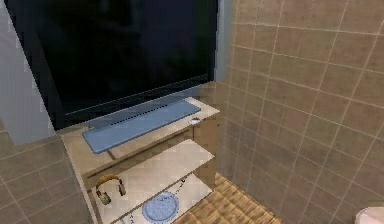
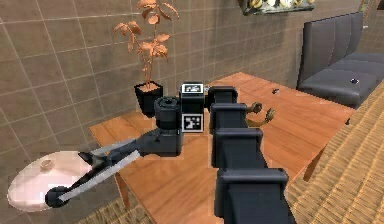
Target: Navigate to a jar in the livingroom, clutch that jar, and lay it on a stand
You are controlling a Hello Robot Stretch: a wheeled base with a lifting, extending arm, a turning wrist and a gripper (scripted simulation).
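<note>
Hanging at the far end of the end effector [image 2: 80, 174], clear of the wooden counter [image 2: 285, 112], is a pale pink, rounded jar [image 2: 38, 184]. The end effector holds it, with its fingers closed around it. A potted plant [image 2: 148, 62] stands at the counter's far corner, with a dark sofa [image 2: 340, 62] beyond.

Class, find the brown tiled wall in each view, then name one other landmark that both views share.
Forward view: the tiled wall takes up the right half, right of the TV.
Arm side view: the tiled wall runs across the upper left, behind the plant.
Shared landmark: what looks like the same woven floor, at the forward view's bottom and the arm side view's lower right.
</note>
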